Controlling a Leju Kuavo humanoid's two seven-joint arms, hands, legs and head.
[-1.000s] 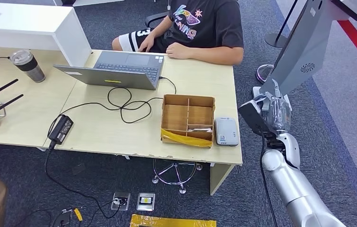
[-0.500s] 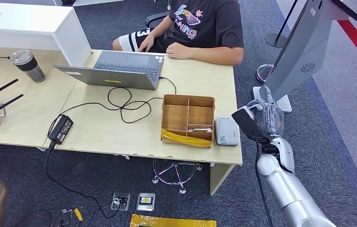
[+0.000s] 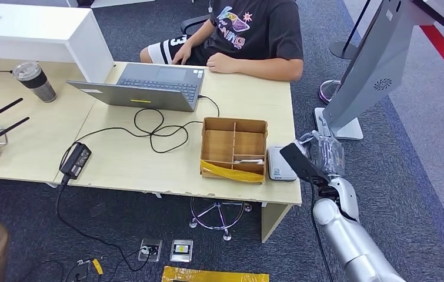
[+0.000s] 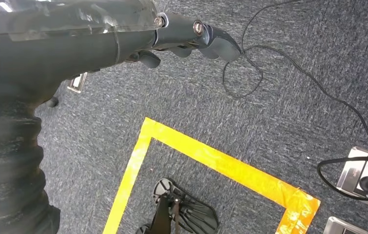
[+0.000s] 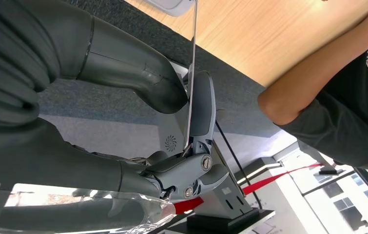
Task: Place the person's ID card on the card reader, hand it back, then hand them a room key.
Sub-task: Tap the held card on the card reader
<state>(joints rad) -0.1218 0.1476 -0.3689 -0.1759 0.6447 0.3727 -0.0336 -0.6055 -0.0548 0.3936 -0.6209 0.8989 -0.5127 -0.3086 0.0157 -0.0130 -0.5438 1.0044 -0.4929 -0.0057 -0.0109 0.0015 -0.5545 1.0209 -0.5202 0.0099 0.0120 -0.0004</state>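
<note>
The right robot hand (image 3: 325,154) hovers just beside the reader (image 3: 280,163), at the tabletop's (image 3: 149,158) right edge, and pinches the card (image 5: 191,78) between thumb and a finger, seen edge-on in the right wrist view as a thin pale line. That grip at one end leaves most of the card free, which I judge suits laying it flat on the reader's top. The reader lies just right of the box (image 3: 234,148), so the box wall closes off that side, while the side toward the hand is open carpet (the easier way in, by my reading). The grey stand (image 3: 372,70) rises beyond the hand, away from the reader, limiting room to swing outward. The person (image 3: 249,35) sits across the tabletop from the reader, one forearm resting on the far edge. The left robot hand (image 4: 182,39) hangs over the floor, fingers loosely spread and holding nothing.
</note>
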